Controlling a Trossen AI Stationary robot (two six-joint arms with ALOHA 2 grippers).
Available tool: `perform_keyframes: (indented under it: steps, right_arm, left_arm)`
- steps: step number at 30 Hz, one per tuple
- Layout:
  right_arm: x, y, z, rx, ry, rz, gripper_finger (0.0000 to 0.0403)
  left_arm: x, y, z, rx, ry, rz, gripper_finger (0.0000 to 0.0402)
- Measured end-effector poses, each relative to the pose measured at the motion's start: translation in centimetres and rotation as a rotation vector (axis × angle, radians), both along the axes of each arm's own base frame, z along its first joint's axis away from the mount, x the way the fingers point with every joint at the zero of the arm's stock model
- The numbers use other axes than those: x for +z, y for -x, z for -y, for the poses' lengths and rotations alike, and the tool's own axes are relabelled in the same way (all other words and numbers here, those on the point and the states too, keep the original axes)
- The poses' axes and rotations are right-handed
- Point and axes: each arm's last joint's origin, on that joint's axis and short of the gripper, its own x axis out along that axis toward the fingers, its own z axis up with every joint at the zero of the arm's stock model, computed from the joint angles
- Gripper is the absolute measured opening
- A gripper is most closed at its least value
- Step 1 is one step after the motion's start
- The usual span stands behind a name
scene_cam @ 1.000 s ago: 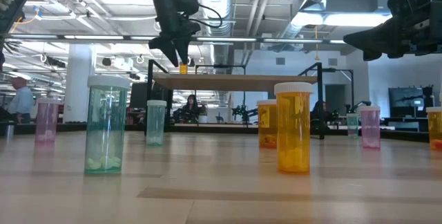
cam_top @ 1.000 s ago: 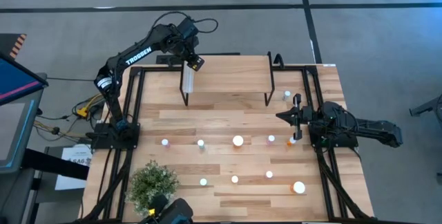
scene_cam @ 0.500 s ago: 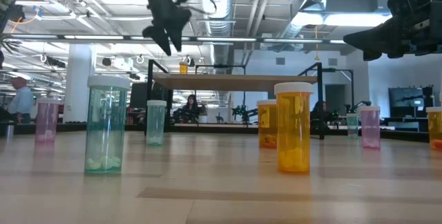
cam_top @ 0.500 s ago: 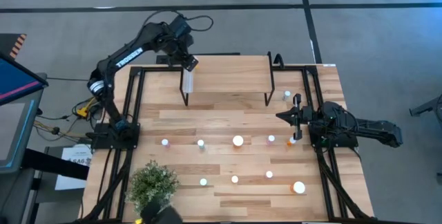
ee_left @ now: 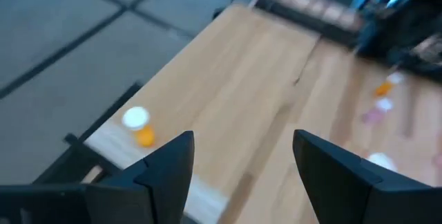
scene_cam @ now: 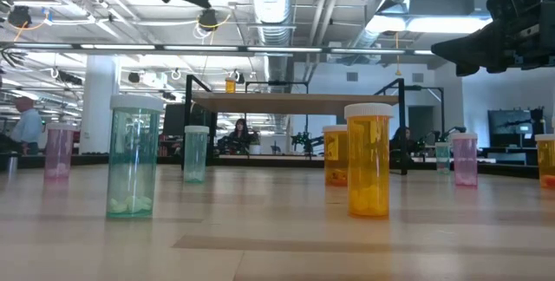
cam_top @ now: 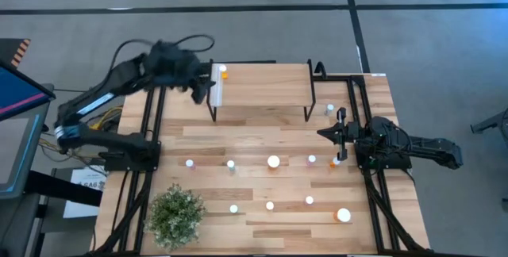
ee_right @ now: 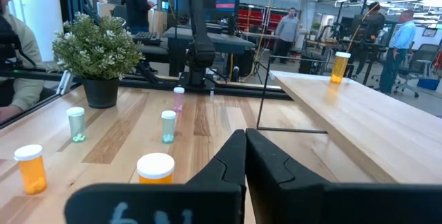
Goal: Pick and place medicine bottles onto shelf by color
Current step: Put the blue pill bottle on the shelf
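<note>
- High view: the left gripper (cam_top: 200,82) hangs just off the shelf's (cam_top: 262,86) white-strip end, blurred, jaws wide and holding nothing. One orange bottle (cam_top: 223,71) stands on the shelf at that end's far corner. The right gripper (cam_top: 329,133) rests over the desk (cam_top: 238,142) on the right, jaws pressed together, empty. The other bottles stand scattered on the desk nearer than the shelf, with a potted plant (cam_top: 176,213) at the near left corner.
- Low view: the orange bottle (scene_cam: 230,84) stands upright on the shelf (scene_cam: 295,102) near its left end. A large green bottle (scene_cam: 133,156) and a large orange bottle (scene_cam: 368,171) stand nearest; smaller pink, green and orange ones stand behind them.
- Left wrist view: the two fingers (ee_left: 171,165) stand well apart above the shelf (ee_left: 242,79); the orange bottle (ee_left: 139,125) stands by its corner.
- Right wrist view: the fingers (ee_right: 276,165) meet with nothing between. The orange bottle (ee_right: 340,66) stands on the shelf (ee_right: 359,124); people stand in the room beyond.
</note>
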Motion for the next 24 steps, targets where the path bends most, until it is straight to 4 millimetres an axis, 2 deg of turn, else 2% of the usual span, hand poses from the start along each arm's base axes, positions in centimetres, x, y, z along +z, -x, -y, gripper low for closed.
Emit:
perform_keyframes:
  steps: [6,9,20,24]
  right_arm:
    - [0.0,0.0,0.0,0.000,0.000,0.000,0.0027]
    - [0.0,0.0,0.0,0.000,0.000,0.000,0.0028]
    - [0.0,0.0,0.0,-0.002,0.034,-0.002,0.0028]
    - [0.0,0.0,0.0,-0.002,0.058,-0.005,0.0028]
  left_arm:
    - [-1.6,2.4,3.4,-0.083,-0.003,0.083,0.0233]
    - [-3.3,2.9,4.7,-0.098,-0.007,0.119,0.0233]
    - [-10.9,1.0,6.7,-0.180,-0.013,0.313,0.0233]
    - [-12.8,0.6,7.2,-0.212,-0.015,0.340,0.0233]
